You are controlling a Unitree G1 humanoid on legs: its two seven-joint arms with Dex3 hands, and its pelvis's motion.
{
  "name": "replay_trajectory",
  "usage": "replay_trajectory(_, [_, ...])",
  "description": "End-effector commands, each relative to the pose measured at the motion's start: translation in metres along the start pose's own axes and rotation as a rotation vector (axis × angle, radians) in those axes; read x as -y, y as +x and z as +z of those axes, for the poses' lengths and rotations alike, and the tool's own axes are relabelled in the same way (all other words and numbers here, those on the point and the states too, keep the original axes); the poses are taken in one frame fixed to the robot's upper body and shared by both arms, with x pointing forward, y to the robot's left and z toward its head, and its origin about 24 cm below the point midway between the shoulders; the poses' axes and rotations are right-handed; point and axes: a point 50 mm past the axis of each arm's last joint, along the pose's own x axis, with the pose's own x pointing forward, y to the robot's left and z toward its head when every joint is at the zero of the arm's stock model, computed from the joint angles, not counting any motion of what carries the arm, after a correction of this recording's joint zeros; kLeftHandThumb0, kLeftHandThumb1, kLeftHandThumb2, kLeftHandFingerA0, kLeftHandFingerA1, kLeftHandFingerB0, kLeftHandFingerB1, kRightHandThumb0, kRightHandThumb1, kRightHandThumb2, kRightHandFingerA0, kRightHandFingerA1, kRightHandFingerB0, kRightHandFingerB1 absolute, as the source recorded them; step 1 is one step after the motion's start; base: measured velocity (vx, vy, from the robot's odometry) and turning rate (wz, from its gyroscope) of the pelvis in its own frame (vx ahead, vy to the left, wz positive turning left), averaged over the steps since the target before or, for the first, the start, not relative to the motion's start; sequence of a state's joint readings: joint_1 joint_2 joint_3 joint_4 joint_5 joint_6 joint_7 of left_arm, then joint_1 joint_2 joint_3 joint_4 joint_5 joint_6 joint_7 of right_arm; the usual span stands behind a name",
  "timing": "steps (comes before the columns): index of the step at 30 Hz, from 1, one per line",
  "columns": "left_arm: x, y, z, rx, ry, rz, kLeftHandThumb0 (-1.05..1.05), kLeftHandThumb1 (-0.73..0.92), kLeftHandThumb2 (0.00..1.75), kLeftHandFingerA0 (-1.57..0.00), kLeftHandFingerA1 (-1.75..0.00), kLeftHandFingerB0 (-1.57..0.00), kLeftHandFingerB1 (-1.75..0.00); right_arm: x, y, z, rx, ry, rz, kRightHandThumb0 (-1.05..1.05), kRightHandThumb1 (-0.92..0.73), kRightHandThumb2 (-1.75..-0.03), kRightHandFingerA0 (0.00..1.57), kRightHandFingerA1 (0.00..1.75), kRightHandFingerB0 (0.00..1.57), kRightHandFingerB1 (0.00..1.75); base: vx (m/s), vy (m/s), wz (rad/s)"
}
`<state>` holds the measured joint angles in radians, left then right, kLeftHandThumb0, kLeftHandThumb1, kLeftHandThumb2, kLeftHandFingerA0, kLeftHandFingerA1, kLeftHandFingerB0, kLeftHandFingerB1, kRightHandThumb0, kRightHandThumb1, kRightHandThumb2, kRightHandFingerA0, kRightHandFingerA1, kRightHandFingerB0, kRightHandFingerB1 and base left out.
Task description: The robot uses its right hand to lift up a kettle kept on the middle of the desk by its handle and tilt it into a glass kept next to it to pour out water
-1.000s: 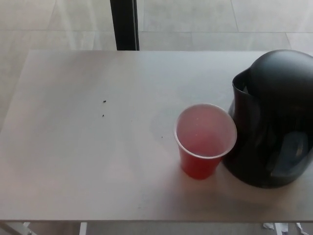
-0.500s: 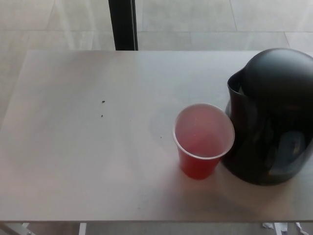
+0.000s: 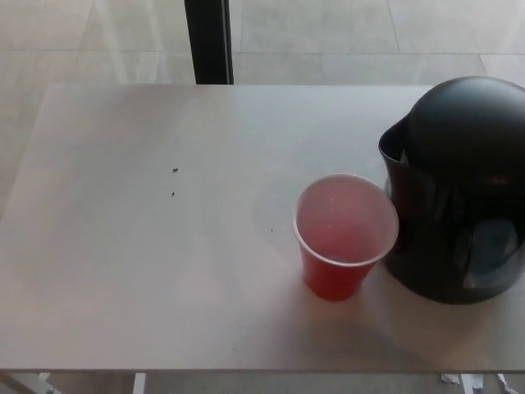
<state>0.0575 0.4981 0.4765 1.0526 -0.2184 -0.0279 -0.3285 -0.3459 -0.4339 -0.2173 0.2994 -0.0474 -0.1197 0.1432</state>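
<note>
Spreading across most of the head view, the pale desk (image 3: 148,271) is running out of frame along its right edge; on its right side the black kettle (image 3: 459,189) is standing upright, its right flank and handle being cut off by the picture's border; the red cup (image 3: 344,238) is sitting just left of the kettle, rim touching or nearly touching its body; neither robot hand is showing, so finger state cannot be told; two tiny dark specks (image 3: 175,171) are lying left of centre.
</note>
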Motion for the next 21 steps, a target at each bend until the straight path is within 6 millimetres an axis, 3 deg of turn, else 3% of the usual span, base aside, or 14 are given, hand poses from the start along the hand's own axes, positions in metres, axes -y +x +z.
replay_trajectory(1, [-0.007, -0.001, 0.004, 0.018, 0.015, 0.031, -0.78, 0.60, 0.96, -0.48, -0.56, -0.31, -0.49, 0.014, 0.007, 0.047, 0.266, -0.082, -0.026, -0.07, -0.53, -1.19, 1.17, 1.46, 0.94, 1.28, 0.00, 0.000, 0.00])
replay_trajectory(2, [-0.007, -0.001, 0.004, 0.021, 0.013, 0.032, -0.73, 0.73, 0.62, -0.56, -0.46, -0.38, -0.37, 0.014, 0.008, 0.051, 0.279, -0.094, -0.013, -0.06, -0.53, -1.21, 0.87, 1.70, 0.79, 1.50, 0.00, 0.000, 0.00])
replay_trajectory(4, [-0.007, -0.001, 0.005, 0.026, 0.020, 0.035, -0.73, 0.73, 0.63, -0.56, -0.46, -0.39, -0.38, 0.013, 0.010, 0.059, 0.307, -0.118, 0.011, -0.06, -0.52, -1.23, 0.87, 1.70, 0.79, 1.50, 0.00, 0.000, 0.00])
replay_trajectory(5, [-0.007, -0.001, 0.006, 0.026, 0.020, 0.036, -0.72, 0.73, 0.63, -0.56, -0.45, -0.39, -0.38, 0.013, 0.010, 0.060, 0.310, -0.116, 0.010, -0.12, -0.58, -1.09, 0.88, 1.69, 0.81, 1.50, 0.00, 0.000, 0.00])
replay_trajectory(7, [-0.007, 0.000, 0.007, 0.028, 0.019, 0.036, -0.73, 0.73, 0.62, -0.55, -0.45, -0.37, -0.38, 0.012, 0.010, 0.065, 0.325, -0.127, 0.014, -0.11, -0.58, -1.11, 0.88, 1.71, 0.79, 1.52, 0.00, 0.000, 0.00])
replay_trajectory(8, [-0.007, 0.000, 0.008, 0.031, 0.021, 0.033, -0.75, 0.59, 0.96, -0.49, -0.57, -0.32, -0.51, 0.010, 0.010, 0.071, 0.347, -0.161, 0.025, -0.10, -0.55, -1.16, 0.89, 1.72, 0.78, 1.53, 0.00, 0.000, 0.00])
replay_trajectory(9, [-0.007, 0.000, 0.009, 0.032, 0.022, 0.032, -0.75, 0.59, 0.96, -0.49, -0.57, -0.32, -0.51, 0.009, 0.010, 0.073, 0.360, -0.184, 0.031, -0.10, -0.55, -1.16, 0.89, 1.72, 0.78, 1.53, 0.00, 0.000, 0.00])
replay_trajectory(10, [-0.006, 0.000, 0.011, 0.044, 0.032, 0.026, -0.73, 0.73, 0.62, -0.56, -0.46, -0.37, -0.37, 0.007, 0.011, 0.076, 0.393, -0.221, 0.047, -0.12, -0.57, -1.15, 0.90, 1.75, 0.78, 1.55, 0.00, 0.000, 0.00])
replay_trajectory(15, [-0.007, 0.001, 0.013, 0.045, 0.022, 0.024, -0.73, 0.73, 0.62, -0.55, -0.47, -0.36, -0.37, 0.002, 0.010, 0.079, 0.404, -0.256, 0.064, -0.13, -0.53, -1.20, 0.90, 1.75, 0.80, 1.54, 0.00, 0.000, 0.00])
replay_trajectory(16, [-0.007, 0.001, 0.012, 0.045, 0.032, 0.021, -0.82, 0.62, 0.97, -0.48, -0.57, -0.30, -0.50, 0.000, 0.010, 0.081, 0.406, -0.284, 0.107, -0.11, -0.54, -1.17, 0.88, 1.74, 0.78, 1.55, 0.00, 0.000, 0.00])
replay_trajectory(21, [-0.008, 0.001, 0.015, 0.047, 0.034, 0.024, -0.77, 0.61, 0.97, -0.47, -0.56, -0.28, -0.49, -0.003, 0.012, 0.088, 0.461, -0.361, 0.140, -0.12, -0.53, -1.20, 0.91, 1.72, 0.81, 1.52, 0.00, 0.000, 0.00])
